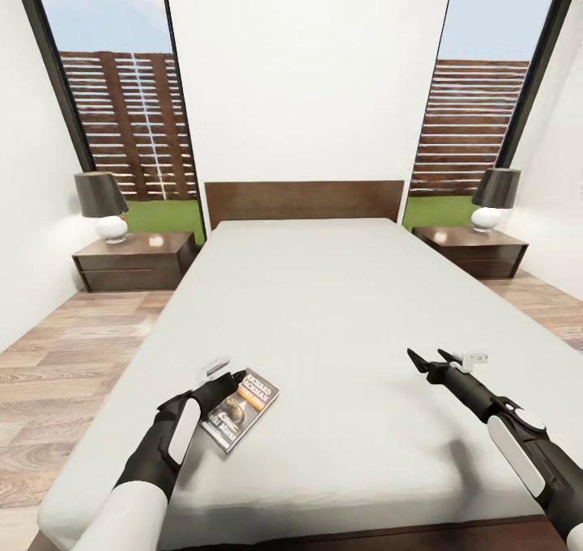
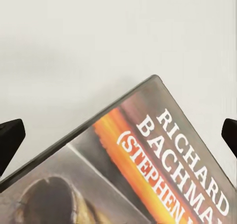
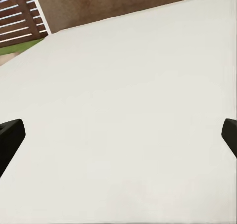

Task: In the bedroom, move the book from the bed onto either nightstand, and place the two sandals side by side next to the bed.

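Grey paperback book (image 1: 240, 410) lies on the bed (image 1: 340, 308) near its foot; left gripper (image 1: 229, 387) spread wide over it, gripping nothing. Right gripper (image 1: 431, 361) hovers open, empty. Nightstand (image 1: 136, 260) awaits; sandals unplaced.

Book (image 1: 241, 409) on bed (image 1: 340, 308), nightstands (image 1: 134, 261) at either side.

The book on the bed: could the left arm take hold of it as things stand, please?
Probably yes. The left gripper sits right at the book, which lies flat on the bed. In the left wrist view its fingers stand wide apart with the book between them and nothing in the way.
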{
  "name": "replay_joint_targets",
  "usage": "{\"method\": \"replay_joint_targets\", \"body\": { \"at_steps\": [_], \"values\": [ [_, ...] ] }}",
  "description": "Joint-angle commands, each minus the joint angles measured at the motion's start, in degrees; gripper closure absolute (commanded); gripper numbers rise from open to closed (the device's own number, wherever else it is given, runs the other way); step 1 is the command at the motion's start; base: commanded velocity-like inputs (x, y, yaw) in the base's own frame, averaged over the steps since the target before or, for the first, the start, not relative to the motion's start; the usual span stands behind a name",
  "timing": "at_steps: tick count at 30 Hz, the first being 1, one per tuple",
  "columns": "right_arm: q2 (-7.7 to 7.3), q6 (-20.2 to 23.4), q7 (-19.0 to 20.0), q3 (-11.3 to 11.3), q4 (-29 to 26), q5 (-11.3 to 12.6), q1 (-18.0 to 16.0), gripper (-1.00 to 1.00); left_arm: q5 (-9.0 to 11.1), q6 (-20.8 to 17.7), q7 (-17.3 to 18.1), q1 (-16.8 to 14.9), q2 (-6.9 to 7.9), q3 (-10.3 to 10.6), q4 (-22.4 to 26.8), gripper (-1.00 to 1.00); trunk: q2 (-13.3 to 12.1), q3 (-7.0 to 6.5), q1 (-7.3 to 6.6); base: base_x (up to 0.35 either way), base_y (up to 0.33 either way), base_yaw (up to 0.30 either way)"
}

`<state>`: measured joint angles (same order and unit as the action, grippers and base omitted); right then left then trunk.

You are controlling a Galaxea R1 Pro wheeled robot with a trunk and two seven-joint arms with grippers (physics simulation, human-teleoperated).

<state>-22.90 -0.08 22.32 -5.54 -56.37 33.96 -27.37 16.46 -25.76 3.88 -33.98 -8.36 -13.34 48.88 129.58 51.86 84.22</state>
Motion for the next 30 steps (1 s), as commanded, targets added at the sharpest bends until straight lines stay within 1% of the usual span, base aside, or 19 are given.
{"method": "replay_joint_targets", "body": {
  "at_steps": [1,12,19,30],
  "values": [
    [-0.05,-0.01,0.09,-0.17,0.04,0.56,-0.05,-1.0,0.2,-0.41,0.25,-0.03,-0.07,-0.3,0.08,-1.0,0.02,0.03,-0.01,0.0,0.0,-0.089],
    [-0.07,-0.01,0.06,-0.17,0.04,0.54,-0.05,-1.0,0.2,-0.43,0.26,-0.03,-0.07,-0.29,0.08,-1.0,0.02,-0.05,-0.01,0.0,0.0,-0.023],
    [-0.08,-0.01,0.09,-0.18,0.04,0.56,-0.05,-1.0,0.22,-0.43,0.25,-0.03,-0.07,-0.28,0.08,-1.0,0.02,-0.23,-0.01,0.0,0.0,-0.11],
    [-0.07,-0.01,0.09,-0.17,0.04,0.54,-0.05,-1.0,0.22,-0.43,0.25,-0.03,-0.07,-0.28,0.08,-1.0,0.02,-0.25,-0.01,0.0,0.0,-0.009]
  ]
}}
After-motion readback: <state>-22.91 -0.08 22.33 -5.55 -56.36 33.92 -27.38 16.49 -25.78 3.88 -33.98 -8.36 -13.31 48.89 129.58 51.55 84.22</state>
